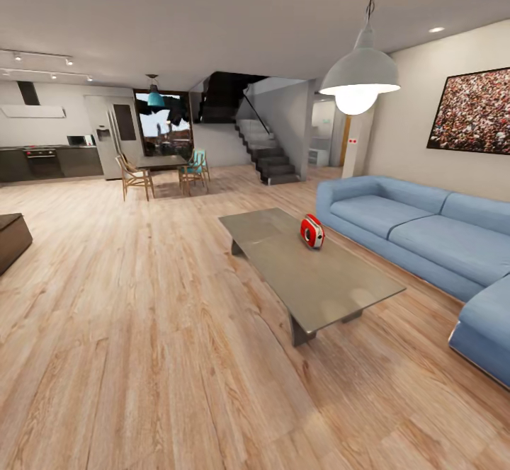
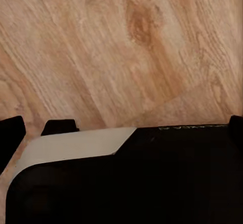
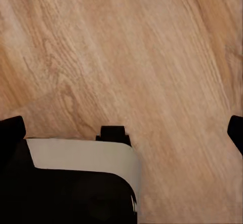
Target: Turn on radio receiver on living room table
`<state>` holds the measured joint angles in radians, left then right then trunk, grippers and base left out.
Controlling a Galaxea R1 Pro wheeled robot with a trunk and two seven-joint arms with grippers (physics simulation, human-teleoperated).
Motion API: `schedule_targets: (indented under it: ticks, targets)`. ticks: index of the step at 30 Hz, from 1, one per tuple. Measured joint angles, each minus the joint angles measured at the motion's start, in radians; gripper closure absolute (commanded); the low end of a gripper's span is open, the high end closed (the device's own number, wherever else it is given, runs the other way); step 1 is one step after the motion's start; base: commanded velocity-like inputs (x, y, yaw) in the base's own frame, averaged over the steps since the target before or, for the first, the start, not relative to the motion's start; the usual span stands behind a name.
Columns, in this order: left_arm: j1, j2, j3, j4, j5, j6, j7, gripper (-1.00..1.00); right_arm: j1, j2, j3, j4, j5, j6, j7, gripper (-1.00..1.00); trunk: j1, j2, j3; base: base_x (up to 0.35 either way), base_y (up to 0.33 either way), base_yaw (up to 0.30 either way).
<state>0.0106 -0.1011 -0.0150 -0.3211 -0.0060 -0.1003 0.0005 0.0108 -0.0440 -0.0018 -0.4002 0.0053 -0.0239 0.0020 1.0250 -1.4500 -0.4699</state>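
Note:
The red radio receiver (image 1: 312, 231) with white trim stands upright on the low grey table (image 1: 333, 289), near the table's sofa-side edge, in the head view's middle right. The living room's wood plank floor (image 1: 142, 328) lies between me and the table. In the left wrist view my left gripper (image 2: 124, 132) is open, with one dark fingertip at each side edge and nothing between them. My right gripper (image 3: 124, 132) is open the same way above the floor. Both hang over my own black and white body (image 2: 131, 178), far from the radio.
A blue L-shaped sofa (image 1: 432, 236) runs along the table's right side under a crowd picture (image 1: 471, 112). A white pendant lamp (image 1: 360, 77) hangs above. A dark dining table with wooden chairs (image 1: 161, 167), stairs (image 1: 269, 155) and a kitchen lie far back. A dark block (image 1: 10, 240) sits at left.

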Motion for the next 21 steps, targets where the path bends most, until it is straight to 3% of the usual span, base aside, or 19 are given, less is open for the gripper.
schedule_targets:
  ticks: [2, 6, 10, 21]
  targets:
    - [0.000, 0.000, -0.001, -0.042, -0.002, 0.006, 0.001, -1.00, 0.000, -0.016, -0.001, -0.025, 0.000, 0.000, 0.001, -1.00, 0.000, 0.000, 0.000, 0.094, 0.217, 0.000]
    - [0.000, 0.009, 0.000, -0.082, -0.003, 0.006, 0.005, -1.00, 0.000, -0.025, -0.001, -0.040, 0.000, -0.001, 0.001, -1.00, 0.000, 0.000, 0.000, 0.123, 0.238, 0.000]
    - [0.000, 0.035, 0.002, -0.114, -0.001, 0.000, 0.004, -1.00, 0.000, -0.027, 0.000, -0.045, 0.001, -0.001, 0.001, -1.00, 0.000, 0.000, 0.000, 0.112, 0.253, 0.000]
    - [0.000, 0.057, 0.007, -0.137, 0.003, 0.006, 0.004, -1.00, 0.000, -0.028, 0.003, -0.045, 0.001, -0.003, 0.001, -1.00, 0.000, 0.000, 0.000, 0.222, 0.224, 0.000]
